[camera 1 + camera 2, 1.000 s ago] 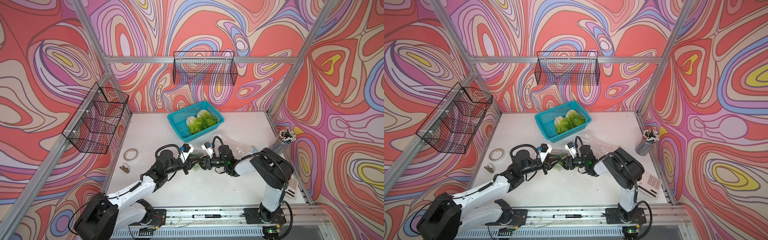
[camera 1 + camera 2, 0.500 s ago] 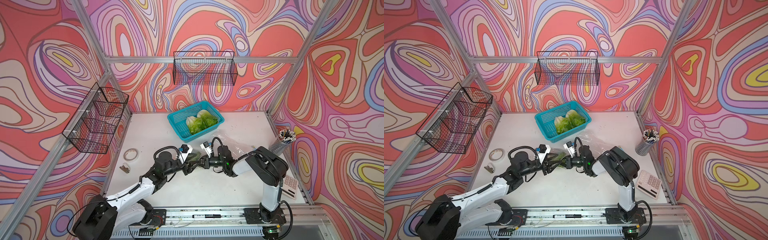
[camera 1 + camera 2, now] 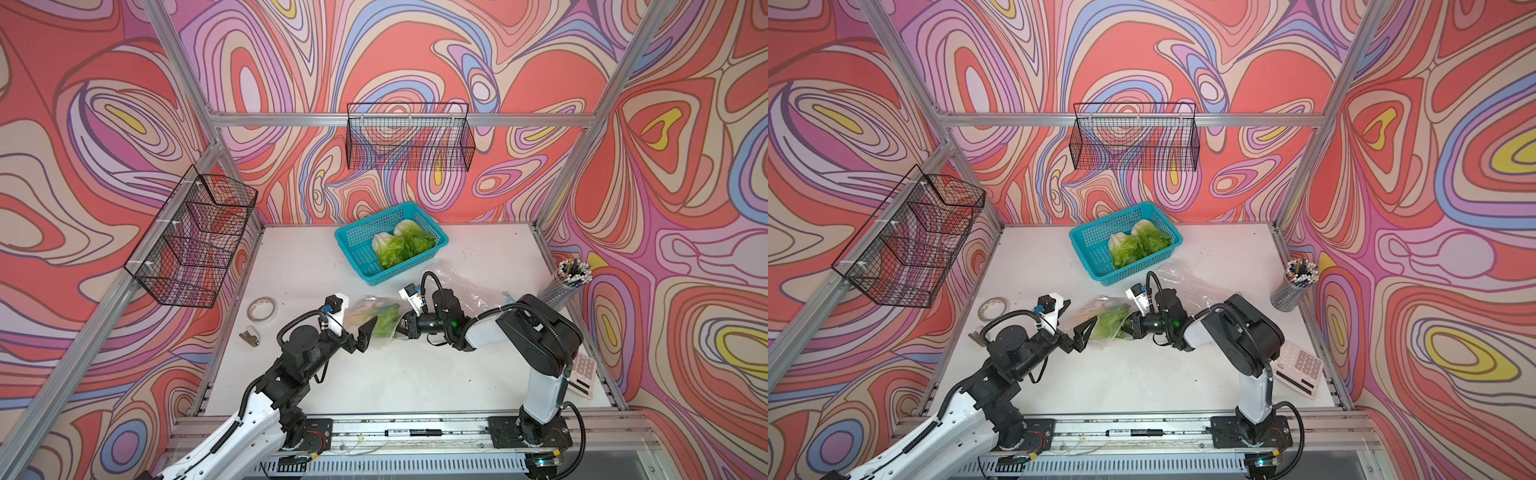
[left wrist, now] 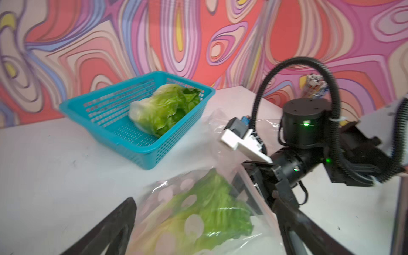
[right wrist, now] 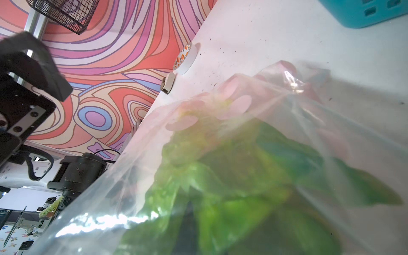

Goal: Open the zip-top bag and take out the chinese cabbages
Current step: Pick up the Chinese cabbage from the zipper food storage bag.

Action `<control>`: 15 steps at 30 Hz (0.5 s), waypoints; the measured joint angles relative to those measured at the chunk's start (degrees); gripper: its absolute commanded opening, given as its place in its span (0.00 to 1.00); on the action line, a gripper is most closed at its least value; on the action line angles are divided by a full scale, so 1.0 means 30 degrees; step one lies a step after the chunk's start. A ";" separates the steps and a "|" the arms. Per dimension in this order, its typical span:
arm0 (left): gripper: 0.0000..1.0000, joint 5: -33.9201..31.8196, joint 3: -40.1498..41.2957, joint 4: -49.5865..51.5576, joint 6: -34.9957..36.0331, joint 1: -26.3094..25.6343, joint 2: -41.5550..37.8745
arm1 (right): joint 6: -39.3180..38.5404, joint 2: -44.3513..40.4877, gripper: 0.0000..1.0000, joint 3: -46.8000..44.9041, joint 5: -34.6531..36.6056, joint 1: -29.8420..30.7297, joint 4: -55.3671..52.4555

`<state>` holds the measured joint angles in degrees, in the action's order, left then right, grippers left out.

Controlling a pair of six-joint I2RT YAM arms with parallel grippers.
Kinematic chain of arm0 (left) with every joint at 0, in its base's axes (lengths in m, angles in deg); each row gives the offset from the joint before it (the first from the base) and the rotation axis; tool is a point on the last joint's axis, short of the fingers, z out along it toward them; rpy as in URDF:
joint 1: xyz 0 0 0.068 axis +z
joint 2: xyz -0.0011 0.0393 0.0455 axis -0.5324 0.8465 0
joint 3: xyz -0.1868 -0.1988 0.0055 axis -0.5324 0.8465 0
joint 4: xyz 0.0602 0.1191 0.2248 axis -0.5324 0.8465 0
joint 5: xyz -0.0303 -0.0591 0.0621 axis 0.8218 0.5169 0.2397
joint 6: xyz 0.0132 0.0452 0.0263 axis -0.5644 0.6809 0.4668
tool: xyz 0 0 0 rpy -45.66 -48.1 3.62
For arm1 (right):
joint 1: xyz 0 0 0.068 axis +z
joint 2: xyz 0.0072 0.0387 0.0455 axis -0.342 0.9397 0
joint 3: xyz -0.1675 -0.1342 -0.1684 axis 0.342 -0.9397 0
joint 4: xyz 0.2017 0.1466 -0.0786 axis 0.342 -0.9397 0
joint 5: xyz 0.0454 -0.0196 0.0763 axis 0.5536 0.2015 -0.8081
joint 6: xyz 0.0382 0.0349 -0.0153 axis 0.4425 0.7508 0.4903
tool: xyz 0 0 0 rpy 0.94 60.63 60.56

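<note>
The left gripper (image 3: 365, 336) is hanging spread beside the zip-top bag (image 3: 362, 311), which is lying near the middle of the desk (image 3: 415, 376) with one chinese cabbage (image 3: 386, 321) inside. The right gripper (image 3: 402, 328) is pressing together at the bag's other end. Two cabbages (image 3: 400, 247) are sitting in the basket (image 3: 352, 246) near the back edge.

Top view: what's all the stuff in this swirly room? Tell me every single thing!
chinese cabbages: three, green and white; two in the basket, one inside the zip-top bag
zip-top bag: one, clear with pink dots; middle of the table, between the pincers
basket: one, teal; back of the table
wire racks: two, black; left wall, back wall
tape roll: one, pale; table's left side
small tan object: one; beside the tape roll
loose plastic: one, clear; behind the right arm
pencil cup: one, grey; right edge
calculator: one, white; right front
table: one, white
left pincer: black; open, beside the bag
right pincer: black; shut on the bag's edge
</note>
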<state>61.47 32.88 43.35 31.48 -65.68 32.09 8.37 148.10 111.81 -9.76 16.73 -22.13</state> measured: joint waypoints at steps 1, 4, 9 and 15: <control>1.00 -0.0736 0.0000 0.0692 -0.0328 0.0189 -0.0219 | 0.0000 0.0000 0.00 0.0000 0.0029 0.0000 0.0000; 1.00 -0.1858 0.0000 0.2492 -0.1392 0.1202 -0.0342 | -0.0073 0.0000 0.00 0.0000 0.0109 0.0000 0.0000; 1.00 -0.1741 -0.0066 0.4422 -0.3337 0.3679 0.0634 | -0.0240 -0.0087 0.00 0.0000 0.0357 0.0000 -0.0066; 0.99 -0.0743 -0.0313 0.5566 -0.6295 0.4692 0.2455 | -0.0699 -0.0255 0.00 0.0000 0.0874 0.0000 -0.0430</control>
<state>59.24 31.94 60.04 12.59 -51.61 39.45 6.27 147.33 111.81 -7.14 16.73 -23.42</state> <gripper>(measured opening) 0.997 0.050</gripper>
